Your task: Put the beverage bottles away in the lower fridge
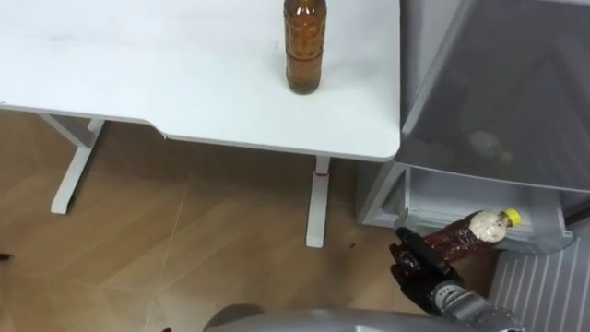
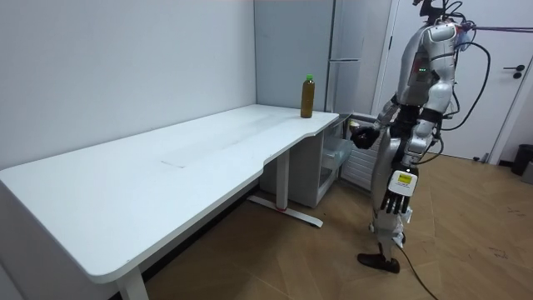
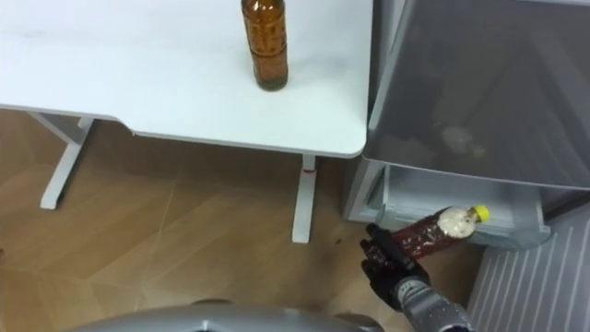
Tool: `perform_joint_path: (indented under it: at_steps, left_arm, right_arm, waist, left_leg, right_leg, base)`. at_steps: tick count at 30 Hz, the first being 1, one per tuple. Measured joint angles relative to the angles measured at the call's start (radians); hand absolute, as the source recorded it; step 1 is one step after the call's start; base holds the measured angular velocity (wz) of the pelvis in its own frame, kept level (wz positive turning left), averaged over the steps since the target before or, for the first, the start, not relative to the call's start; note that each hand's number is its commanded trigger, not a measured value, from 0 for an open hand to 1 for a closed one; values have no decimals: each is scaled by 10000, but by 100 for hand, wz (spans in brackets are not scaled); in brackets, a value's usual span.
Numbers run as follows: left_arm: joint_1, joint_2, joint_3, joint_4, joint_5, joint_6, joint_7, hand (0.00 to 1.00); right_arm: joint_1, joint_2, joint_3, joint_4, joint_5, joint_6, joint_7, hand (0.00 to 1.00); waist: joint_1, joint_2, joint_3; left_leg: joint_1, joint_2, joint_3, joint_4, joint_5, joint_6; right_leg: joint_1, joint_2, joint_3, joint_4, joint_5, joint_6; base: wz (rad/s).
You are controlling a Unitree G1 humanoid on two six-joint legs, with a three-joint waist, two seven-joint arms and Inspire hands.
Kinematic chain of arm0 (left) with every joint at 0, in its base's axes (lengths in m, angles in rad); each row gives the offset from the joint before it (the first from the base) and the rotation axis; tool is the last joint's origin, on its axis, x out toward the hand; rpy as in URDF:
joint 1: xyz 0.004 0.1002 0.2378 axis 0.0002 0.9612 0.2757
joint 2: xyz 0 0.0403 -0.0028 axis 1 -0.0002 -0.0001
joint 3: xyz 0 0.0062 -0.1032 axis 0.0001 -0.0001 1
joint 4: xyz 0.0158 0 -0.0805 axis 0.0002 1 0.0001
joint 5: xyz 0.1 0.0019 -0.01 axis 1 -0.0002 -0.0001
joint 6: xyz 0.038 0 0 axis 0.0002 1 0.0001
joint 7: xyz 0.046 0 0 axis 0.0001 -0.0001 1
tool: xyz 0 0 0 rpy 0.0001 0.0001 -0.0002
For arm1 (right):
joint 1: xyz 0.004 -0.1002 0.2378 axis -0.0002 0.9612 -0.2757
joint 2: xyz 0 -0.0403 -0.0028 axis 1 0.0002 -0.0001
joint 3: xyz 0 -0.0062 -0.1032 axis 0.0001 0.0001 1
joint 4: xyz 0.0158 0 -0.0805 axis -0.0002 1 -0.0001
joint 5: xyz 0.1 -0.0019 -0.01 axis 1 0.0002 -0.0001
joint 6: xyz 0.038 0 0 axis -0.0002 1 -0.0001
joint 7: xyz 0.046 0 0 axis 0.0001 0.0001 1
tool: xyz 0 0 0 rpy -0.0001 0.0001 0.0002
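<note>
One drink is underway: fingers [image 1: 408, 246] of the right hand [image 1: 420, 269] clamp the yellow-capped bottle [image 1: 472, 231], tilted at the open lower fridge [image 1: 435, 197], apparently not yet inside. The left hand [image 2: 395, 198] hangs relaxed, fingers loose. The second bottle [image 1: 304, 46] waits upright near the table's [image 1: 138, 74] right edge, so both look unstowed.

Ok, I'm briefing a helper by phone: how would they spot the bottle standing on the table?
Find the long white table and follow it to the end beside the fridge. The amber-brown bottle stands upright near that corner, green cap on top, unlike the darker yellow-capped bottle in the right hand.
</note>
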Motion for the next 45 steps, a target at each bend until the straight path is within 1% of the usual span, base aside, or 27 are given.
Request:
perform_joint_path:
  at_steps: [2,3,6,8,9,10,12,13,14,15,17,18,19,20,22,24,25,29,31,32,33,36,39,41,42,45]
  left_arm:
    - [-190,14,-142,3,-67,0,-2,0]
    - [-338,41,-157,3,-76,5,6,0]
    - [-772,120,-157,34,-90,9,61,0]
    - [-994,145,-150,72,-135,-55,155,0]
    - [-1267,154,-186,186,-159,-106,216,0]
    - [-1406,158,-231,270,-172,-138,217,0]
    - [-1848,177,-510,377,-197,-218,233,0]
    - [-2035,205,-730,412,-195,-225,236,0]
    - [-2118,230,-829,421,-197,-225,229,0]
    - [-2259,298,-949,492,-204,-239,200,0]
    - [-2409,340,-910,570,-199,-290,205,0]
    - [-2539,362,-907,628,-186,-341,206,0]
    - [-2666,366,-914,640,-195,-357,211,0]
    - [-2736,360,-925,639,-193,-362,214,0]
    - [-3068,347,-1064,637,-194,-371,222,0]
    - [-3302,337,-1199,644,-207,-384,213,0]
    - [-3429,339,-1301,647,-322,-412,221,0]
    - [-3648,338,-1309,583,-304,-429,288,0]
    - [-3775,341,-1309,573,-327,-465,399,0]
    - [-3788,341,-1326,574,-339,-501,425,0]
    - [-3788,340,-1359,529,-365,-559,482,0]
    - [-3807,362,-1499,475,-543,-649,628,0]
    - [-3786,417,-1598,481,-543,-665,721,0]
    - [-3786,437,-1616,482,-542,-665,823,0]
    - [-3772,441,-1618,494,-541,-665,887,0]
    - [-3747,462,-1731,494,-546,-664,997,0]
  right_arm:
    - [-321,-4,-75,160,244,-15,11,100]
    - [-572,-5,-86,348,474,-57,9,100]
    - [-1211,-82,-324,654,485,-80,5,100]
    - [-1510,-187,-441,723,441,-76,-12,100]
    - [-1741,-263,-493,785,460,-83,-13,100]
    - [-1878,-310,-492,876,459,-83,-12,100]
    - [-2469,-447,-501,1419,673,-77,-11,100]
    - [-2872,-472,-651,1775,918,-59,-33,100]
    - [-3049,-490,-768,1861,967,-44,-83,100]
    - [-3323,-560,-900,1888,991,-27,-161,100]
    - [-3682,-761,-1224,1889,999,40,-217,100]
    - [-3922,-959,-1390,1891,1029,35,-220,100]
    - [-4166,-1157,-1462,1891,1259,47,-269,100]
    - [-4255,-1227,-1479,1906,1311,48,-331,100]
    - [-4426,-1369,-1565,1929,1410,13,-351,100]
    - [-4703,-1474,-1536,1934,1407,15,-430,100]
    - [-4778,-1521,-1536,1932,1461,16,-439,100]
    - [-5174,-1771,-1567,1916,1537,21,-820,100]
    - [-5448,-1878,-1568,1906,1677,23,-1078,100]
    - [-5501,-1886,-1566,1908,1693,23,-1126,29]
    - [-5609,-1894,-1565,1909,1808,25,-1191,0]
    - [-5762,-1929,-1568,1909,2172,44,-1217,0]
    - [-5882,-1950,-1682,1932,2648,53,-1522,0]
    - [-5907,-1972,-1798,1938,2826,82,-1576,0]
    - [-5908,-1972,-1948,1942,2858,173,-1603,0]
    - [-5913,-2001,-1966,1951,2868,181,-1790,0]
  waist:
    - [11,48,1]
    - [24,75,13]
    - [-5,137,52]
    - [78,170,70]
    - [125,202,109]
    - [169,210,124]
    - [269,224,152]
    - [283,247,166]
    - [291,249,168]
    - [286,250,168]
    - [284,252,168]
    - [311,249,170]
    - [354,231,183]
    - [402,221,190]
    - [538,92,271]
    - [554,25,315]
    - [570,-12,338]
    - [574,-86,378]
    - [576,-201,444]
    - [569,-212,451]
    - [544,-231,459]
    - [514,-307,498]
    - [520,-376,528]
    - [520,-425,528]
    - [521,-474,519]
    - [489,-522,519]
  left_leg:
    - [-328,29,-21,148,1,2]
    - [-526,46,-30,210,3,3]
    - [-1121,31,-118,326,75,54]
    - [-1461,4,-212,388,122,78]
    - [-1661,-16,-261,421,158,95]
    - [-1740,-20,-259,423,176,102]
    - [-2033,-22,-261,453,217,114]
    - [-2229,-21,-286,503,236,114]
    - [-2343,-21,-287,502,256,114]
    - [-2544,-22,-287,489,314,117]
    - [-2780,-23,-275,475,371,127]
    - [-2953,-27,-255,471,413,139]
    - [-3131,-45,-254,430,488,149]
    - [-3179,-60,-249,341,554,151]
    - [-3321,-136,-216,-70,862,157]
    - [-3549,-140,-144,-196,1014,160]
    - [-3676,-140,-112,-233,1063,170]
    - [-4044,-166,60,-242,1151,239]
    - [-4291,-184,168,-239,1242,276]
    - [-4334,-194,174,-239,1260,285]
    - [-4419,-207,217,-236,1287,311]
    - [-4606,-252,307,-226,1384,368]
    - [-4730,-282,419,-169,1436,422]
    - [-4834,-292,519,-134,1466,469]
    - [-4875,-306,564,-133,1485,495]
    - [-4904,-349,605,-95,1502,524]
  right_leg:
    - [-255,23,-25,31,23,-33]
    - [-438,34,-27,80,35,-49]
    - [-918,26,-122,198,84,-48]
    - [-1196,9,-247,240,132,-52]
    - [-1409,-19,-303,349,134,-52]
    - [-1492,-27,-308,369,139,-53]
    - [-1772,-34,-344,380,178,-60]
    - [-1959,-33,-353,414,186,-71]
    - [-2112,-40,-343,481,188,-74]
    - [-2374,-60,-341,574,193,-81]
    - [-2672,-90,-338,708,196,-87]
    - [-2851,-104,-341,723,201,-94]
    - [-3074,-135,-346,789,208,-105]
    - [-3204,-165,-345,867,208,-105]
    - [-3623,-246,-265,990,213,-114]
    - [-3950,-282,-259,1090,230,-141]
    - [-4113,-300,-259,1152,236,-152]
    - [-4704,-399,-95,1478,235,-150]
    - [-5106,-488,-41,1761,232,-146]
    - [-5165,-503,-42,1790,232,-146]
    - [-5312,-542,-33,1889,232,-146]
    - [-5589,-637,-9,2077,228,-139]
    - [-5738,-716,-9,2189,213,-120]
    - [-5836,-750,-9,2259,204,-106]
    - [-5893,-775,-10,2300,199,-99]
    - [-5923,-840,-12,2396,168,-50]
  base:
    - [5]
    - [5]
    - [11]
    - [17]
    - [15]
    - [8]
    - [0]
    - [0]
    - [0]
    - [0]
    - [0]
    - [0]
    - [0]
    - [4]
    - [0]
    - [-2]
    - [0]
    - [-8]
    - [-9]
    - [-5]
    - [0]
    - [-1]
    - [2]
    - [5]
    - [5]
    - [6]
